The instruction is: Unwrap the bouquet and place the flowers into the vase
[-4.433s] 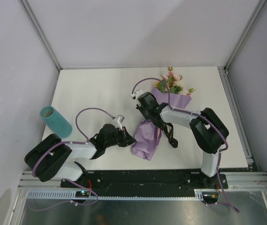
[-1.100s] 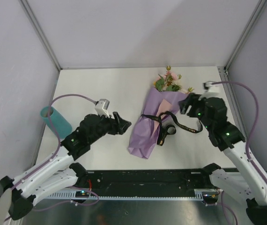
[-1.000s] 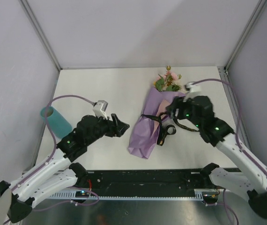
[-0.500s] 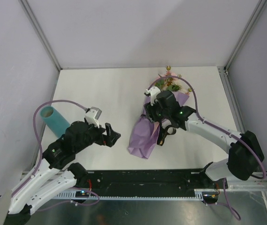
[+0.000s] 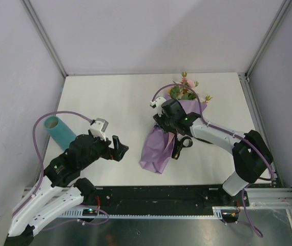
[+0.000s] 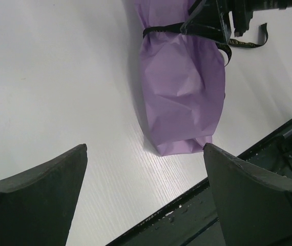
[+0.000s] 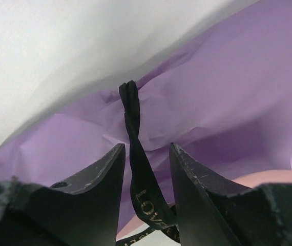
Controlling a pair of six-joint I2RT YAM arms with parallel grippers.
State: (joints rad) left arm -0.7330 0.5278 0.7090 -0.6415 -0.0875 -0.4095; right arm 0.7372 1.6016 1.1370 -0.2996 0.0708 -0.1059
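Right gripper (image 5: 160, 125) astride the ribbon (image 7: 133, 154) blocks the bouquet (image 5: 156, 151) from above.

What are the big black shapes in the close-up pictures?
Left wrist view: the left hand sits right by the lens, its black fingers as sharp as the purple paper-wrapped bouquet. Right wrist view: the right hand blurs; the thin black ribbon between its fingers is crisper.
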